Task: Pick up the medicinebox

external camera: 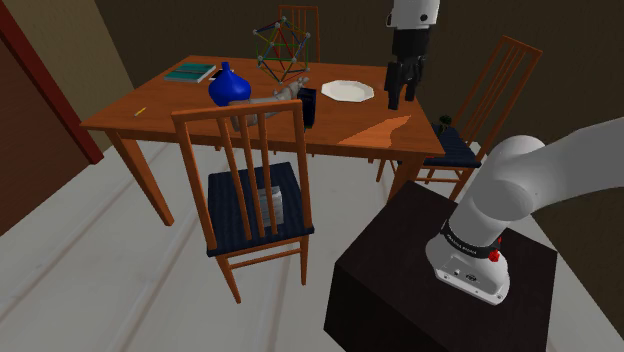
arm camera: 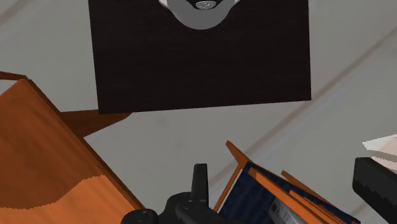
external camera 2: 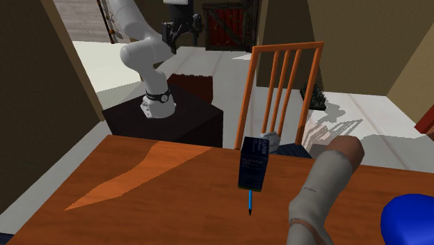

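Observation:
The medicine box [external camera: 308,105] is a dark blue carton standing upright on the wooden table [external camera: 160,105], near the edge that faces the stand. In the second exterior view the box [external camera 2: 254,163] has a pale label near its top. My gripper [external camera: 402,98] hangs in the air above the floor between the stand and the table, well apart from the box and higher than it. It is open with nothing between its fingers. From the second exterior view the gripper [external camera 2: 175,42] is far behind the box. The wrist view looks down past the gripper [arm camera: 282,170] at the stand.
A chair [external camera: 245,150] with a blue cushion stands against the table in front of the box; a small pale box [external camera: 270,203] lies on its seat. On the table are a blue vase [external camera: 228,86], white plate [external camera: 347,91], teal book [external camera: 190,72], wire model [external camera: 280,45] and a grey, bent, arm-shaped object. The dark stand [external camera: 430,290] is near.

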{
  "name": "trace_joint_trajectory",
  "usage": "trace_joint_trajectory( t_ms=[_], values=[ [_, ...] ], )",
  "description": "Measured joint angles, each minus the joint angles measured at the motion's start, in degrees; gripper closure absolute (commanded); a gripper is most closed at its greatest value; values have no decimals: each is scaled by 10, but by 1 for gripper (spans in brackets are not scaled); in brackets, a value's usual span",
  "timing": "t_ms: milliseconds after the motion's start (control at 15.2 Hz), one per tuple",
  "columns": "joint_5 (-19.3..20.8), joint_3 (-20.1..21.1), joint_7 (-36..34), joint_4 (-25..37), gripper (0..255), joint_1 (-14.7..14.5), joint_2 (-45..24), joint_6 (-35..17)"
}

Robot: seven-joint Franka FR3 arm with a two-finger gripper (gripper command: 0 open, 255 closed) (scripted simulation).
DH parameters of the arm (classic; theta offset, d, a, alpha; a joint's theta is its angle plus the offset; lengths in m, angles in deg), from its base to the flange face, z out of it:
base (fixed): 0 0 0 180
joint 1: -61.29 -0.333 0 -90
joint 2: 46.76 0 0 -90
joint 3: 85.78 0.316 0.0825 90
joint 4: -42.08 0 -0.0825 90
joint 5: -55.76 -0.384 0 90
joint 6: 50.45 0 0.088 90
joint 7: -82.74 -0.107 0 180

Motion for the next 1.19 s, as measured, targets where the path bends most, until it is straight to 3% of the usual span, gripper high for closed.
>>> trace_joint_trajectory(
  t_ms=[198,726,1188],
  values=[
    [4,-4,7,5,0,1,-18,-17],
    [19,-29,49,60,0,5,-164,-132],
    [17,-48,84,164,0,7,-314,-200]
  ],
)
